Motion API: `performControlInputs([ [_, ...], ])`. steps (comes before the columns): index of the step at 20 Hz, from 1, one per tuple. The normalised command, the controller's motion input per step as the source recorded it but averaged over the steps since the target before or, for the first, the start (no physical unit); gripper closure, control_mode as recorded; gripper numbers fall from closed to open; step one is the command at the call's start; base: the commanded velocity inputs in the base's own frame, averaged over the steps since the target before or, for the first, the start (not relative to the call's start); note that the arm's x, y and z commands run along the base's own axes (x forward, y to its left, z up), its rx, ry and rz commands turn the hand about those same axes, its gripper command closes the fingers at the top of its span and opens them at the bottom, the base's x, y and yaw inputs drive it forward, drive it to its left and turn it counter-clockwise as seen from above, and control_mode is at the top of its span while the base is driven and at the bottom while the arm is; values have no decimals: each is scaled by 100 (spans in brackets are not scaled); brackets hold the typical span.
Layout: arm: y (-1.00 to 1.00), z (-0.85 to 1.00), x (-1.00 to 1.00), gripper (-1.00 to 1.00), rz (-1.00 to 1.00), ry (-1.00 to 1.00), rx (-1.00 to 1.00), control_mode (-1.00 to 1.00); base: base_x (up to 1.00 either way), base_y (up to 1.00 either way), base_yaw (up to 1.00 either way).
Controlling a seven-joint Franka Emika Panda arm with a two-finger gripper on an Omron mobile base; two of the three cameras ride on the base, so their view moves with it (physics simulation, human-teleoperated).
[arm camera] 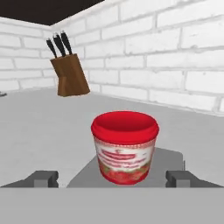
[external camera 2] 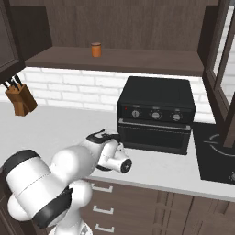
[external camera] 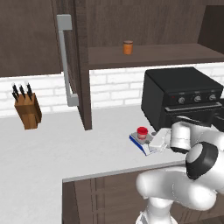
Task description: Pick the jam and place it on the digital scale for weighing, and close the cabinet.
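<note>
The jam (arm camera: 125,148) stands upright on the grey platform of the scale (arm camera: 168,159), red lid up and printed label facing the hand camera. In the left base view the jam (external camera: 142,131) shows as a small red jar on the scale (external camera: 141,143), which lies on the pale surface (external camera: 52,144) just in front of the oven's (external camera: 183,94) left corner.

The gripper (arm camera: 112,178) sits low and close behind the jar. Its two dark fingertips (arm camera: 42,178) stand wide apart, one on each side of the jam, with clear space between each tip and the jar, so it is open and holds nothing. From the left base view the hand (external camera: 162,140) reaches in at the scale's right edge (the fingers themselves are hard to make out there).

The cabinet (external camera: 74,57) door stands open, edge-on to the left base camera, its grey bar handle (external camera: 66,59) facing left. On the shelf (external camera: 153,54) behind it sits an orange jar (external camera: 127,47), well above the scale. A knife block (external camera: 27,109) stands on the surface at the far left against the white brick wall (external camera: 113,85).
</note>
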Motion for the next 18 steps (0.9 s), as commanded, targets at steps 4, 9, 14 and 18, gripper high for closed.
performControlInputs([
  [4, -8, 76, -81, -100, -3, -21, 2, -100, 0, 0, 0],
  [9, -30, 100, -82, -100, 0, -32, 0, -100, 0, 0, 0],
  [14, -38, 100, -69, -100, 0, -28, 0, -100, 0, 0, 0],
  [18, -39, 100, -60, -100, 0, -26, 6, -100, 0, 0, 0],
])
